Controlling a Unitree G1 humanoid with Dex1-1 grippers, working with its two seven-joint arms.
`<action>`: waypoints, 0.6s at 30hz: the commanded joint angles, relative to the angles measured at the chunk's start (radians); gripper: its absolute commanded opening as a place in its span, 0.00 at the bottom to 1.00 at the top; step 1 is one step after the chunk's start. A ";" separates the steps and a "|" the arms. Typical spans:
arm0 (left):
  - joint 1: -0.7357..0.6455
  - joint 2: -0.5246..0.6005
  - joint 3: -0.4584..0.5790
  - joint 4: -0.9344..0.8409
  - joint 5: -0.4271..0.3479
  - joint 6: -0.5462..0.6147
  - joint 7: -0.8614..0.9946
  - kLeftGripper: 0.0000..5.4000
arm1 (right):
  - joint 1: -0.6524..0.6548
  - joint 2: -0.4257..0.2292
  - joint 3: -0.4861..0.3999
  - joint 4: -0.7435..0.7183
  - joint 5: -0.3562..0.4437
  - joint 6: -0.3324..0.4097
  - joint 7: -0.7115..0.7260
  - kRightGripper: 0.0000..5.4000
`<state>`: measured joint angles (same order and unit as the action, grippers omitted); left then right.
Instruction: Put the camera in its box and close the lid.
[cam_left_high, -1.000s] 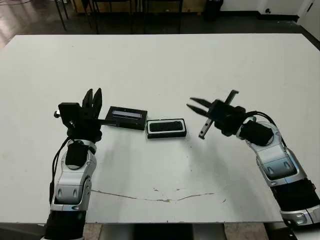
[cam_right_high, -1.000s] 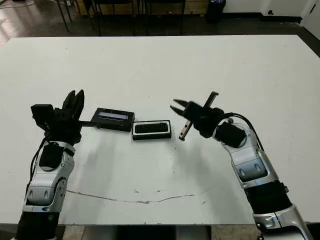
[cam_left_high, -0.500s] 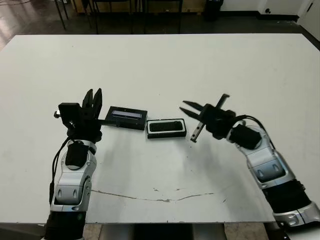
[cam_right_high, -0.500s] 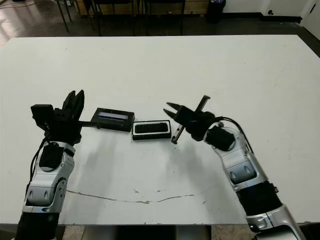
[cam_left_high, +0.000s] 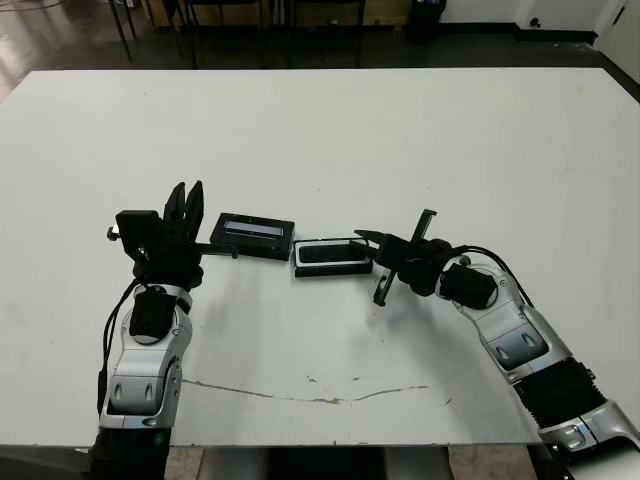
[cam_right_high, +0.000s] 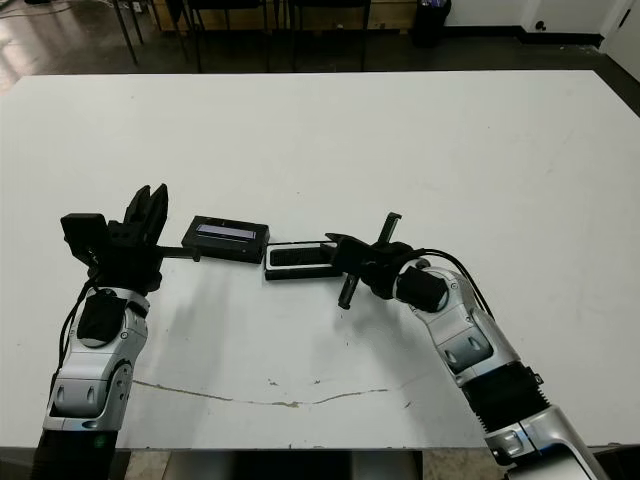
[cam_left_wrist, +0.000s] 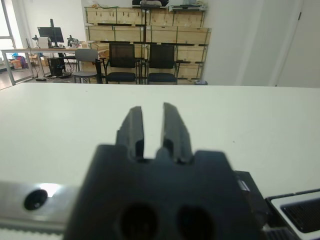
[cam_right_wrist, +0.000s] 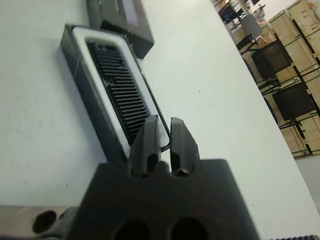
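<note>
My right claw (cam_right_wrist: 165, 137), nearly closed and empty, noses at the box (cam_left_high: 333, 256) end; a careless push could skid it into the lid (cam_left_high: 254, 236).

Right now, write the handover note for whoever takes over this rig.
Left gripper: empty, raised above the table, left of the lid.
Right gripper: empty, low at the right end of the box; contact unclear.
Camera: lying inside the box.
Lid: flat on the table just left of the box, pale strip up.
Done: camera boxed. Left to do: set the lid on the box.
</note>
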<state>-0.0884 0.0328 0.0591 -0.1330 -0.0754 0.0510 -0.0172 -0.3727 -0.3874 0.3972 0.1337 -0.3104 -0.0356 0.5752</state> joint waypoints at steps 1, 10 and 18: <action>0.004 0.002 0.004 0.017 0.002 0.017 0.002 0.00 | 0.032 -0.037 0.031 0.047 -0.029 0.029 0.049 0.00; -0.009 0.005 0.007 0.027 0.003 0.013 0.002 0.00 | 0.031 -0.070 0.063 0.074 -0.052 0.020 0.080 0.00; -0.014 0.009 0.010 0.018 0.002 0.016 0.002 0.00 | 0.066 -0.032 -0.029 0.008 0.012 0.035 -0.006 0.00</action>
<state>-0.0997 0.0342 0.0620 -0.1225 -0.0748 0.0518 -0.0170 -0.3622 -0.4189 0.3928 0.1190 -0.3102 -0.0480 0.5791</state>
